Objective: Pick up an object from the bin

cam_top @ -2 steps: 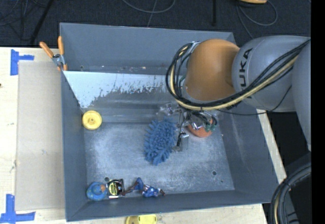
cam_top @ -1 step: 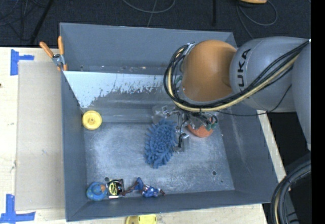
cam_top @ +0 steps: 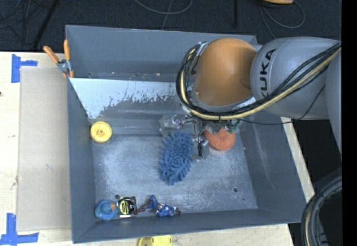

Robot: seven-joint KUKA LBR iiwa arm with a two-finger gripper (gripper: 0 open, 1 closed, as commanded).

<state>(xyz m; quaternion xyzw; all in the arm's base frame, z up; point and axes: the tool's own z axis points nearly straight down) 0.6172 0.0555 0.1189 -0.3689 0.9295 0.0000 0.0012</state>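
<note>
The gripper hangs low near the middle of the bin, at the upper right edge of a blue nubby duster mitt and just left of an orange-red ball. Tucked under the orange wrist cover, its opening cannot be told. The step looks like positioning for a grasp. The next move calls for centring over one of these two things, then closing.

One legible marking: the brand name KUKA in black capitals on the grey arm casing at the right, beside the orange cover. The label on the yellow tape measure, at the near wall, is illegible.
</note>
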